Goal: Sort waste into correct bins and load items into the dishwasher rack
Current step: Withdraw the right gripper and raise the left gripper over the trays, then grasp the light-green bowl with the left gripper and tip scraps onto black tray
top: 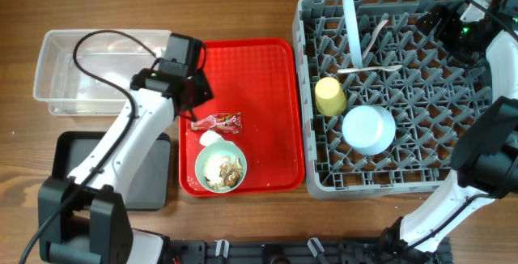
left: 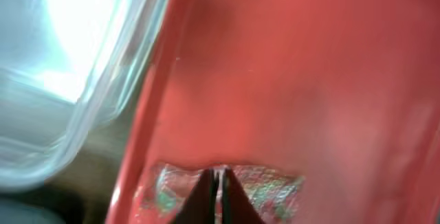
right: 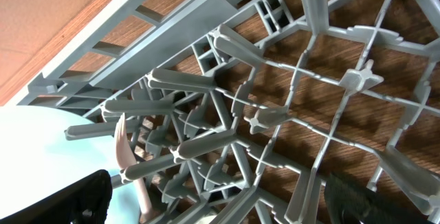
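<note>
The red snack wrapper (top: 218, 121) lies on the red serving tray, with the white scrap (top: 210, 138) and the mint-green bowl (top: 220, 167) of beige leftovers just in front of it. My left gripper (top: 197, 102) is at the wrapper's left end. In the left wrist view its fingers (left: 220, 183) are shut above the wrapper (left: 268, 186). The grey dishwasher rack (top: 316, 167) holds the yellow cup (top: 329, 95), the light blue plate on edge (top: 352, 29), the fork (top: 376, 36) and the spoon (top: 372, 70). My right gripper (top: 452, 23) (right: 220, 203) is open and empty above the rack's far pegs (right: 206, 141).
The clear tub (top: 81, 70) is at the far left, with the black tray (top: 69, 167) in front of it, partly under my left arm. The red serving tray (top: 267, 94) lies between them and the rack. A pale blue round dish (top: 368, 129) sits upside down in the rack.
</note>
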Controlling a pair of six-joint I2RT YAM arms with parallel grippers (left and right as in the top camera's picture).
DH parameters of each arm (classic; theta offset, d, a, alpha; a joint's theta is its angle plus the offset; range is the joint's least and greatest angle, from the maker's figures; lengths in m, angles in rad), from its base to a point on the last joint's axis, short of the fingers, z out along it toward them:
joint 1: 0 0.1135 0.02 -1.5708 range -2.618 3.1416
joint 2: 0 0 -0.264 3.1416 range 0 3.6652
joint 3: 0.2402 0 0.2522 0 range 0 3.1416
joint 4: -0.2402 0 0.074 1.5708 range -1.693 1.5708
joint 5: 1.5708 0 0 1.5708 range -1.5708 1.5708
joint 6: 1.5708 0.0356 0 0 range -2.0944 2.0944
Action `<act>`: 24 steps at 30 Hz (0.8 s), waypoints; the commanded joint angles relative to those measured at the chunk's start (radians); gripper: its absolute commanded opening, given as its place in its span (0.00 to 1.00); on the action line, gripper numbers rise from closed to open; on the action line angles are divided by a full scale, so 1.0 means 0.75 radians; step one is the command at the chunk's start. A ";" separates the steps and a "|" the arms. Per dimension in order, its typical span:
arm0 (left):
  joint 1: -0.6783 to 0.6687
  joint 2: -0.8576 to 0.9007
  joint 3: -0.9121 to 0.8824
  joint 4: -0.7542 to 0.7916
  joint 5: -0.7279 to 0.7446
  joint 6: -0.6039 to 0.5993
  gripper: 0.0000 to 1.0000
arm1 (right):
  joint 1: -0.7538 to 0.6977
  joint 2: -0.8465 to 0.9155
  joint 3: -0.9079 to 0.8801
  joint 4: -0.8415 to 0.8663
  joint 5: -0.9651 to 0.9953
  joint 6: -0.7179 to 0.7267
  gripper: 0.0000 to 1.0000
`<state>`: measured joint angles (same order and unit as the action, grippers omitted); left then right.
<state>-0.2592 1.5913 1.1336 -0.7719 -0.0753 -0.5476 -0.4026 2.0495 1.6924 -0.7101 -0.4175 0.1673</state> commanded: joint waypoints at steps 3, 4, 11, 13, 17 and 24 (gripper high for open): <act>-0.024 -0.022 0.010 -0.258 0.253 0.122 0.29 | 0.001 0.013 -0.001 0.003 0.004 0.001 1.00; -0.049 -0.024 0.010 -0.285 0.330 0.191 0.34 | 0.001 0.013 -0.001 0.004 0.004 0.001 1.00; -0.353 -0.028 0.010 -0.427 0.186 0.018 0.51 | 0.001 0.013 -0.001 0.003 0.004 0.000 1.00; -0.499 -0.027 -0.001 -0.464 0.079 -0.132 0.52 | 0.001 0.013 -0.001 0.004 0.004 0.001 1.00; -0.664 -0.027 -0.026 -0.453 0.060 -0.258 0.50 | 0.001 0.013 -0.001 0.003 0.004 0.001 1.00; -0.826 -0.027 -0.250 -0.253 -0.164 -0.437 0.41 | 0.001 0.013 -0.001 0.003 0.004 0.001 1.00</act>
<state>-0.8650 1.5856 1.0164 -0.9928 -0.0624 -0.7761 -0.4026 2.0495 1.6924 -0.7105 -0.4179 0.1677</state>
